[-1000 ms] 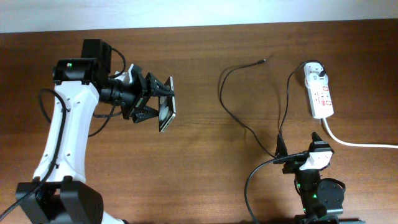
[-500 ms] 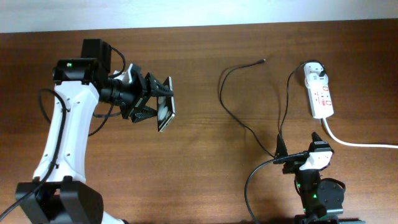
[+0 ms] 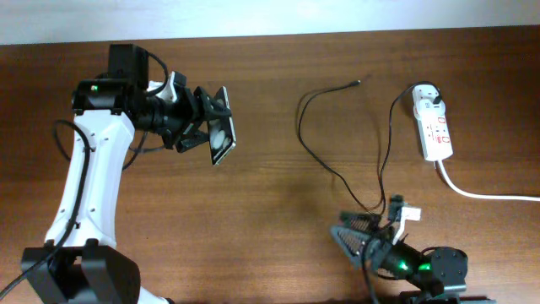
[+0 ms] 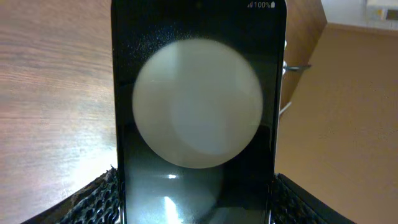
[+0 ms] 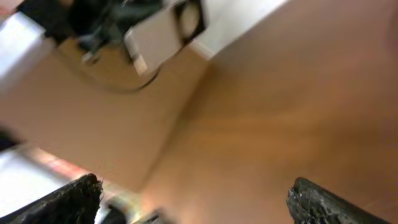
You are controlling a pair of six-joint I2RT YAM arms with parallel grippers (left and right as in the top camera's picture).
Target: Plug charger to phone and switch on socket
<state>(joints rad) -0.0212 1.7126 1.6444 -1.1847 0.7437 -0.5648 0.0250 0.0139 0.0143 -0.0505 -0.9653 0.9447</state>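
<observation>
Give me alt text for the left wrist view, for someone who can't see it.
A black phone fills the frame, gripped at its lower sides by the left gripper. Its dark screen shows a large pale circle and "100%" in the top right corner. The brown wooden table lies behind it.

Wooden worktop (image 3: 270,203): reddish-brown, horizontal grain.
Flat rectangular glass phone (image 4: 199,118): glossy black, with one large pale grey-white disc.
Elongated plastic power strip (image 3: 435,131): white, with red markings.
Thin charger cable (image 3: 299,125): black.
Left fingers (image 4: 93,199): black, cross-hatched texture.
</observation>
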